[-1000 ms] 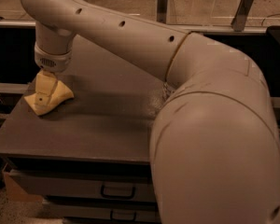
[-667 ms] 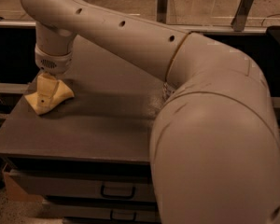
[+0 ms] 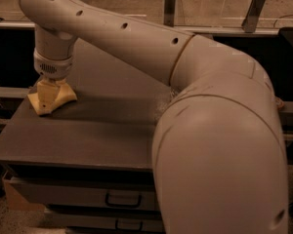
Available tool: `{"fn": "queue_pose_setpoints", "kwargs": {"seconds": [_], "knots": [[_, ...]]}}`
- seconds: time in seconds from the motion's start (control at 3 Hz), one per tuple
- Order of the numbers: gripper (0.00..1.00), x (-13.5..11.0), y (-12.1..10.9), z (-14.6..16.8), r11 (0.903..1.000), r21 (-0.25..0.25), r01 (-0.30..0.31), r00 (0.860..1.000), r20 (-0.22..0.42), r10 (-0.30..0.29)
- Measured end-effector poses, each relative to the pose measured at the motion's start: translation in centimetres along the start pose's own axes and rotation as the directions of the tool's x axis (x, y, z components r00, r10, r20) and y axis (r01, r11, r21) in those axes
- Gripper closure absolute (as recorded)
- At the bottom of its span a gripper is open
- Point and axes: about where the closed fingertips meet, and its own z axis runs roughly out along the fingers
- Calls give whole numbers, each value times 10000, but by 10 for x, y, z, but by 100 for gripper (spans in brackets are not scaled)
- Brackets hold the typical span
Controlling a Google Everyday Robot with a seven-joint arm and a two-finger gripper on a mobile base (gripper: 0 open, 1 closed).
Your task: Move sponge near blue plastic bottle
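The pale yellow sponge point(image 3: 58, 99) lies at the far left of the dark table point(image 3: 102, 130), bunched up and tented under my gripper. My gripper point(image 3: 49, 90) hangs straight down from the wrist onto the middle of the sponge and is closing on it. The sponge's lower edges still touch the table top. The blue plastic bottle is out of view; my large arm point(image 3: 219, 130) fills the right half of the view and hides that side of the table.
The table's front edge runs across the lower left, with drawers and handles point(image 3: 123, 199) beneath it. A pale floor with metal uprights point(image 3: 170, 6) lies behind the table. Dark shelving sits at the left.
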Motion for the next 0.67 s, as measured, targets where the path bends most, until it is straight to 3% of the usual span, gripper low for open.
{"fn": "queue_pose_setpoints", "kwargs": {"seconds": [0.33,0.67], "knots": [[87,-2,-7,-15,9991,374,223,9993,-297,-212],[100,7,-26,-48,9923,1090,592,9923,-1149,-466]]}}
